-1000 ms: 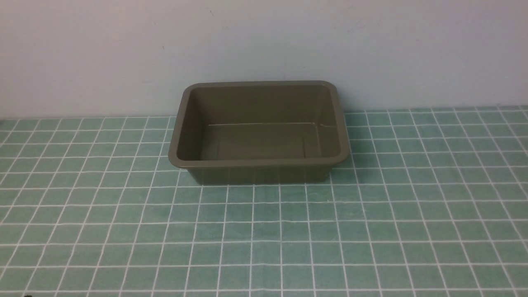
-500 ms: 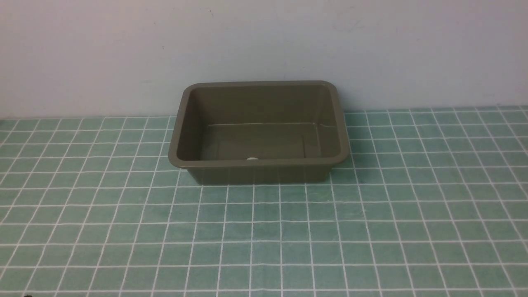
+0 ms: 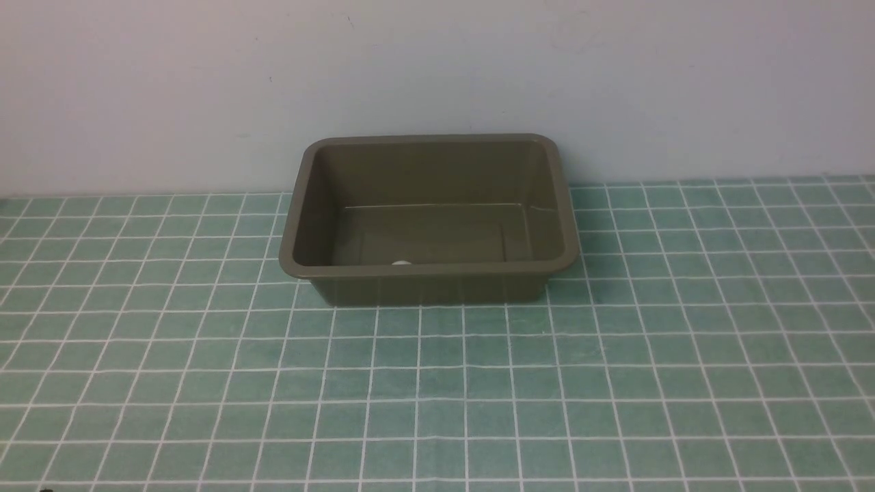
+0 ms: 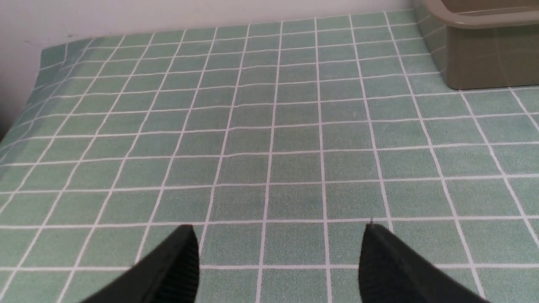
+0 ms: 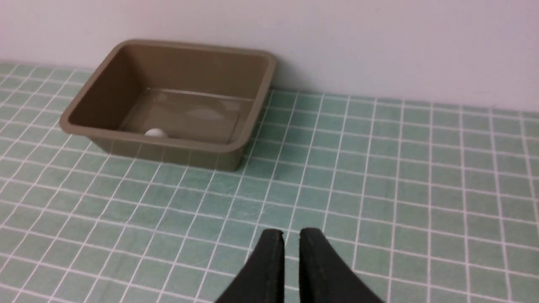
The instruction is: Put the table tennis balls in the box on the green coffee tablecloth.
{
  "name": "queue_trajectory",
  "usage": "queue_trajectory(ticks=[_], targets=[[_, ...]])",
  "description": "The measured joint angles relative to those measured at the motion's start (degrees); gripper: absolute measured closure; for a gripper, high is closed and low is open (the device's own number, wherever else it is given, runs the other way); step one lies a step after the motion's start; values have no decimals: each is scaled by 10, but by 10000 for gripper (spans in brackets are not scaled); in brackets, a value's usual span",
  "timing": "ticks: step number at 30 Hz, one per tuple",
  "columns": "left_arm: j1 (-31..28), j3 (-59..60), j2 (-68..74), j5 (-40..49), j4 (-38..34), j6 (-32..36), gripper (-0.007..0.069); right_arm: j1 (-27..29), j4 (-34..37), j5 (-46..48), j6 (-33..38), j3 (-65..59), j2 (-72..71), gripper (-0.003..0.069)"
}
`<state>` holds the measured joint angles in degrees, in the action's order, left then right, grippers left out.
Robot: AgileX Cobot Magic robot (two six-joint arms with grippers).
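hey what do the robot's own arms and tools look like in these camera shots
Only the tool tips show, in the wrist views. The left tool has two matte black, wedge-shaped fingers with fine ribbing on their inner faces. The right tool has the same black tapered fingers. No arms, cables or markings are visible, and the front view shows neither arm.

Left end effector (image 4: pixel 280 235) spread wide and empty; right end effector (image 5: pixel 291 237) closed, empty.

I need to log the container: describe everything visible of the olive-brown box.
The box is a lidless rectangular olive-brown tub, plastic by its sheen, with rounded corners, a flared rim and sloping walls. It stands upright on the green checked tablecloth close to the wall. One white table tennis ball lies inside by the near wall. Neither gripper touches it.
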<state>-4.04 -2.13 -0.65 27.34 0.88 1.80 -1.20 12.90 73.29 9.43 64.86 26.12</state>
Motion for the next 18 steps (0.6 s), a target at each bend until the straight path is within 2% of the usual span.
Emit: queue_trajectory(ticks=[3,7,10,16,18], targets=[[0,0,0,0,0,0,164,0,2,-48,25,-49,-36,615],[0,0,0,0,0,0,164,0,15,-189,57,-189,-71,615],[0,0,0,0,0,0,164,0,29,-268,64,-273,-76,615],[0,0,0,0,0,0,164,0,67,-483,67,-482,-76,615],[0,0,0,0,0,0,164,0,71,-510,67,-507,-76,615]])
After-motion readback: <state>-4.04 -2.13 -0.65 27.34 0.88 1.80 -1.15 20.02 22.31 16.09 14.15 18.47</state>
